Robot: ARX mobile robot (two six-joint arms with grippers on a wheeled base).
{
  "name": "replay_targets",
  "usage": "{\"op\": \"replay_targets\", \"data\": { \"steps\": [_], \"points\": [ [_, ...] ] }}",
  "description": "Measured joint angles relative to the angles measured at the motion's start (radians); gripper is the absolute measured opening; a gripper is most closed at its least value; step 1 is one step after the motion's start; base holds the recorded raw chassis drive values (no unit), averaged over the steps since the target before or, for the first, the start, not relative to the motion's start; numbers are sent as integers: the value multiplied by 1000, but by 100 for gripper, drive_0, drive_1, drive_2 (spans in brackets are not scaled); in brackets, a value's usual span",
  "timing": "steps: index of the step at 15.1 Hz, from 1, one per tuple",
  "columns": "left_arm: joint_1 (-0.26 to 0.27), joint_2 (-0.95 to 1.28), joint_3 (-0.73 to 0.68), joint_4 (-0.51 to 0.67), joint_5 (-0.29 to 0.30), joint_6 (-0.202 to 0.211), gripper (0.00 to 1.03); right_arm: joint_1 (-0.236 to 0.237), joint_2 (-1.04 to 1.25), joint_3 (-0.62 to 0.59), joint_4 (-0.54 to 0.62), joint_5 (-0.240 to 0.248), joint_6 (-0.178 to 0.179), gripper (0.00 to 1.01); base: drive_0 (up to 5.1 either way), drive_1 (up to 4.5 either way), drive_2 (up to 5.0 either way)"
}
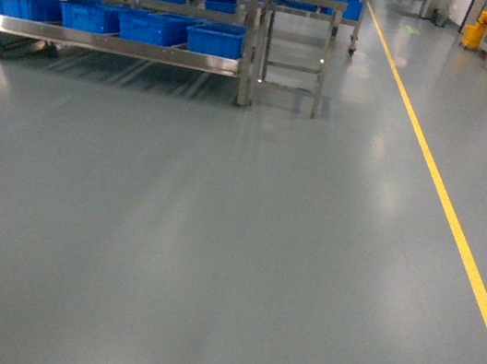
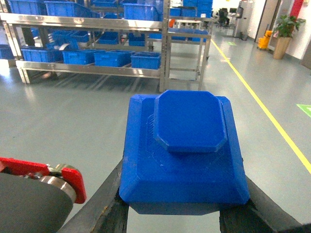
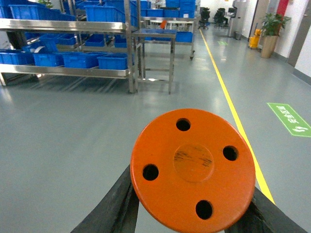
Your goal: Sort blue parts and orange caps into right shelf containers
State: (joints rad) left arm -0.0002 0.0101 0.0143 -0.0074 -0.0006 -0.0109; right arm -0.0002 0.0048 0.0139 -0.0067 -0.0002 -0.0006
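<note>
Left pincer (image 2: 184, 213) clamps a blue part (image 2: 184, 145); right pincer (image 3: 194, 213) apparently grips an orange cap (image 3: 193, 167).

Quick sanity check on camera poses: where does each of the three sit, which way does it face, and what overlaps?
Head: rides on the robot, slants down over the grey floor toward the steel shelf rack of glossy blue plastic crates; no robot body visible.
Left wrist: behind the left gripper, facing forward; black fingers clamp a stepped blue plastic part.
Right wrist: behind the right gripper, facing forward; it holds a round orange four-hole cap.
Shared: all three show rack, crates and yellow floor line.
</note>
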Motion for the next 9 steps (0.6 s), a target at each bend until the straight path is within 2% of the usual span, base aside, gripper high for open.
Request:
{"op": "replay_targets", "data": {
  "steps": [3, 9],
  "points": [
    [0, 0, 0, 0, 0, 0, 43, 0, 0, 0, 0, 0, 0, 42, -161, -161, -161],
    [-1, 0, 0, 3, 1, 0, 43, 0, 0, 0, 0, 1, 0, 42, 13, 428, -402]
  ]
}}
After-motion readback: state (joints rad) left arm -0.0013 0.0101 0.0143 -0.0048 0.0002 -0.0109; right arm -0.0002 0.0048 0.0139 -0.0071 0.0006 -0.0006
